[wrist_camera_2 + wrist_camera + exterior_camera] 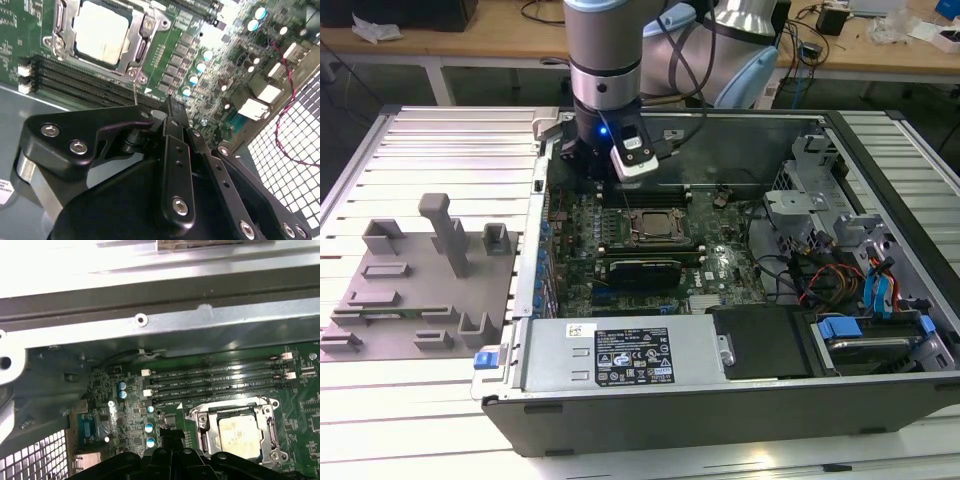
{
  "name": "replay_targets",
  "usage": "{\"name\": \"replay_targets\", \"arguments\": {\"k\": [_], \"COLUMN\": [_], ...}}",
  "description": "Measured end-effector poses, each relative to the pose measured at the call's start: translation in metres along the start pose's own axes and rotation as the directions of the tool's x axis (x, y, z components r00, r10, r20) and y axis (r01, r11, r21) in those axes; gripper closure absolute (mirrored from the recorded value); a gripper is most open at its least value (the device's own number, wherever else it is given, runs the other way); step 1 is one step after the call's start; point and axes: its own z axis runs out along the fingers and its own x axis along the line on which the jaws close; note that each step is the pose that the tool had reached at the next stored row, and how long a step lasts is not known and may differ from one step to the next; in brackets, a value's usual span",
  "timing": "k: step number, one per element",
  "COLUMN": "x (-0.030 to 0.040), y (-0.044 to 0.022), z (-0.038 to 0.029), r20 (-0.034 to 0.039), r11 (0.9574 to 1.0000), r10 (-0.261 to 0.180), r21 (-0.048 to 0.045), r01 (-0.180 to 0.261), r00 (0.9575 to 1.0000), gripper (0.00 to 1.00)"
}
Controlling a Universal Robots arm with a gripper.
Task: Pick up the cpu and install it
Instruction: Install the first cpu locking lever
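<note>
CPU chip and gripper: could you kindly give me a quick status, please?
Black gripper shut, empty, above green motherboard. Silvery-grey square cpu sitting in metal-framed socket. Nothing between them.

Claw (170, 102) over motherboard (710, 265) corner, close to case wall (150, 325): tight room that side. Open air above socket frame (142, 45); cpu (102, 32) top uncovered. Memory slots (75, 80) lie low, just beside frame. Toward exterior view's right, drive cage (800, 190) and cables (830, 275) crowd passage. Power supply (620, 355) walls off near side. Grey tray (380, 300) with upright posts (445, 235) stands on tabletop (450, 140), exterior view's left of case.
</note>
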Motion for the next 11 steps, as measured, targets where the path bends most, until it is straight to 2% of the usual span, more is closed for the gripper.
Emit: {"name": "replay_targets", "arguments": {"k": [2, 3, 6, 8, 9, 11], "x": [0.0007, 0.0010, 0.0012, 0.0012, 0.0012, 0.0007], "y": [-0.0001, -0.0001, -0.0002, -0.0002, -0.0002, -0.0001], "z": [0.0000, 0.0000, 0.0000, 0.0000, 0.0000, 0.0000], "r20": [-0.0028, -0.0052, -0.0096, -0.0117, -0.0130, -0.0135], "r11": [0.9996, 0.9989, 0.9966, 0.9951, 0.9940, 0.9937], "r10": [0.001, 0.001, 0.001, 0.002, 0.002, 0.002], "r21": [-0.0270, -0.0461, -0.0827, -0.0985, -0.1092, -0.1121], "r01": [-0.001, -0.001, -0.002, -0.003, -0.003, -0.003], "r00": [1.0000, 1.0000, 1.0000, 0.9999, 0.9999, 0.9999], "gripper": [0.89, 0.89, 0.89, 0.89, 0.89, 0.89]}}
